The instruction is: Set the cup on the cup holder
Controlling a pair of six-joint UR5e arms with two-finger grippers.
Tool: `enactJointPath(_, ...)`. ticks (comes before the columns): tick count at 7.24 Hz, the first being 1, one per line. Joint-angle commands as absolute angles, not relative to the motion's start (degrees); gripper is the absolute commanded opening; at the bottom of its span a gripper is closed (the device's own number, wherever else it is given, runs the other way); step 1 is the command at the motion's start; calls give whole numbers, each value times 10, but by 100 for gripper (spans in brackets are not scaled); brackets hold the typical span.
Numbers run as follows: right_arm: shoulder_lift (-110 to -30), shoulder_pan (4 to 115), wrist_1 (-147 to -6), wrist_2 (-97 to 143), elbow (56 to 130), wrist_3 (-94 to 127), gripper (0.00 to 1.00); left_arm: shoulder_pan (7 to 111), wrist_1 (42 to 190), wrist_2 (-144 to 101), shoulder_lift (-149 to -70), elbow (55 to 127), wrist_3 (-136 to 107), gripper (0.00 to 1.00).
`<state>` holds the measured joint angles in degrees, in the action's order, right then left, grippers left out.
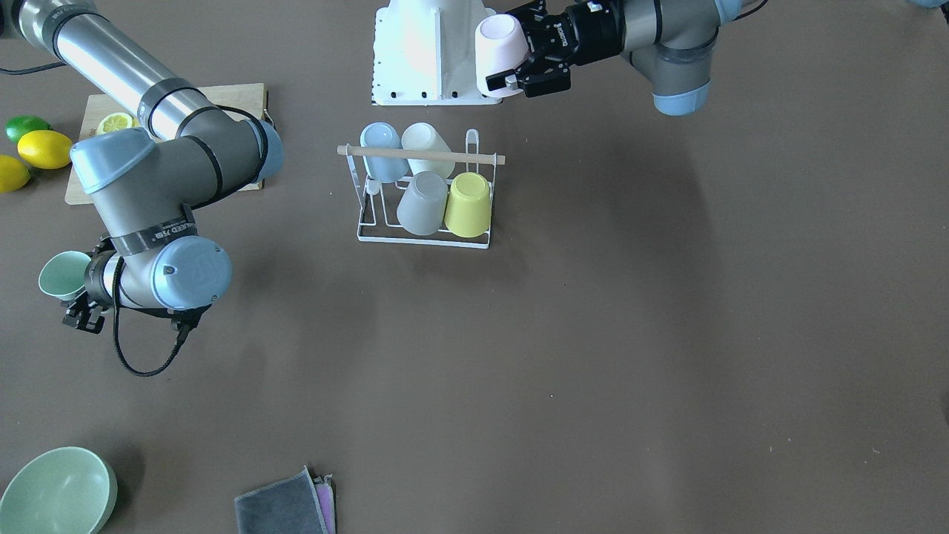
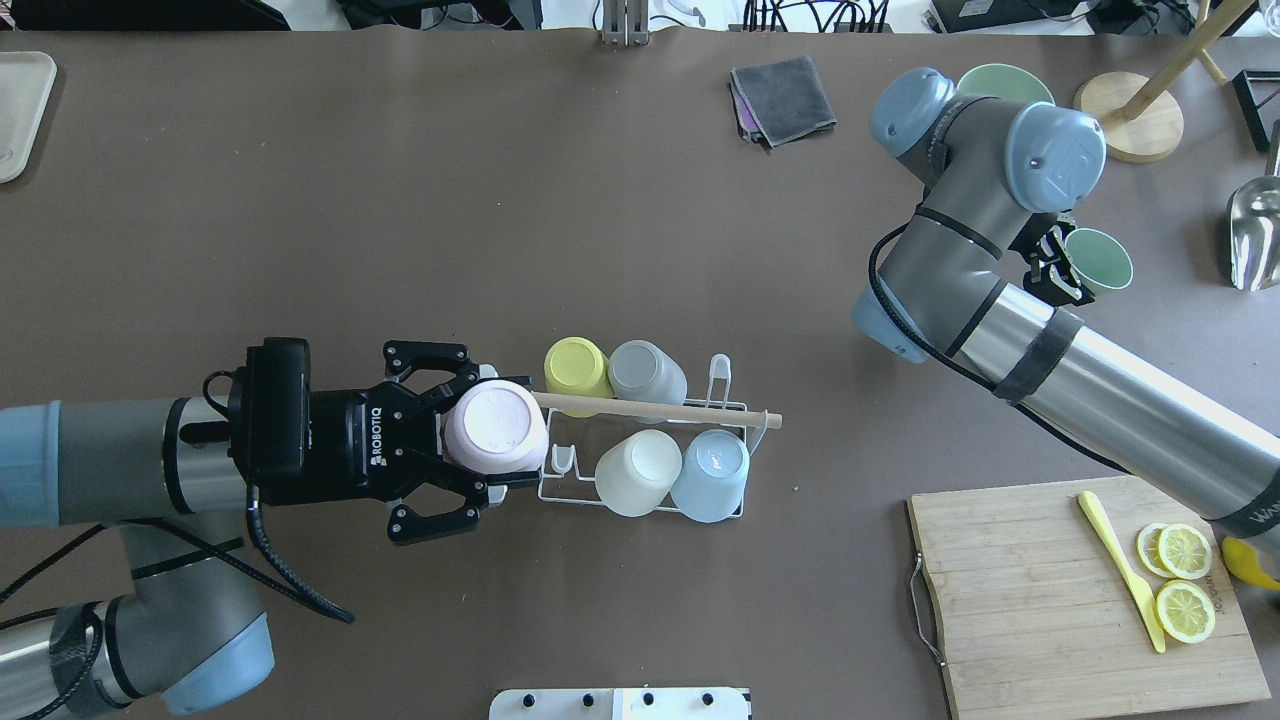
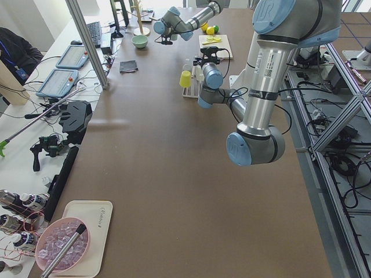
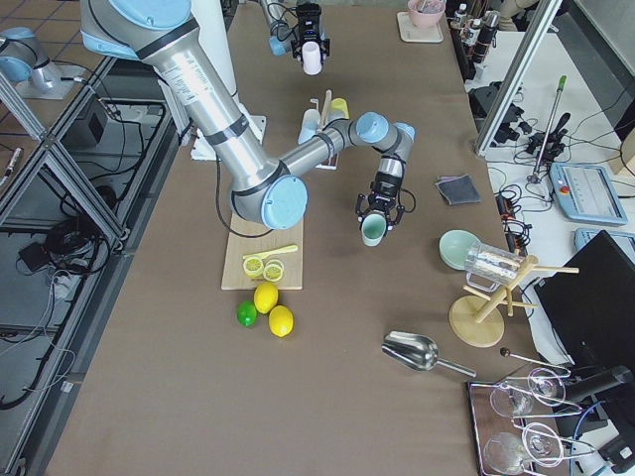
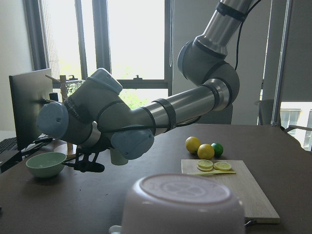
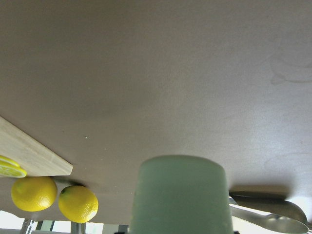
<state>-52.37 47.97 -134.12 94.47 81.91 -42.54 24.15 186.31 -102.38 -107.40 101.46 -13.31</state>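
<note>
The cup holder (image 2: 690, 412), a white wire rack with a wooden rod handle, stands mid-table and carries a yellow cup (image 2: 577, 366), a grey cup (image 2: 647, 371), a white cup (image 2: 638, 472) and a light blue cup (image 2: 712, 474). My left gripper (image 2: 480, 428) is shut on a pink cup (image 2: 495, 427), held base up in the air over the rack's left end. It also shows in the front-facing view (image 1: 498, 48). My right gripper (image 2: 1068, 266) is shut on a green cup (image 2: 1098, 262), held far right of the rack, above the table.
A wooden cutting board (image 2: 1040, 600) with lemon slices and a yellow knife lies at the near right. Whole lemons and a lime (image 1: 33, 144) lie beside it. A green bowl (image 1: 55, 491), a grey cloth (image 2: 785, 95), a metal scoop (image 2: 1255, 230) and a wooden stand (image 2: 1130, 120) sit far right.
</note>
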Motion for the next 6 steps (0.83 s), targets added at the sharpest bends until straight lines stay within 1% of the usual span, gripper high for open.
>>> enactJointPath(1, -527, 510, -1338, 1016, 885, -412, 37, 232, 1938, -1023, -1106, 962, -131, 51)
enactJointPath(2, -532, 533, -1326, 1064, 914, -413, 37, 232, 1980, -1022, -1116, 931, -126, 51)
enactJointPath(3, -547, 541, -1282, 1099, 941, -412, 37, 232, 1991, -1022, -1118, 911, -93, 51)
enactJointPath(5, -592, 557, -1146, 1218, 954, -405, 37, 227, 1990, -1021, -1119, 886, 6, 51)
enactJointPath(6, -605, 565, -1086, 1269, 971, -364, 37, 225, 1990, -1021, -1128, 880, 56, 51)
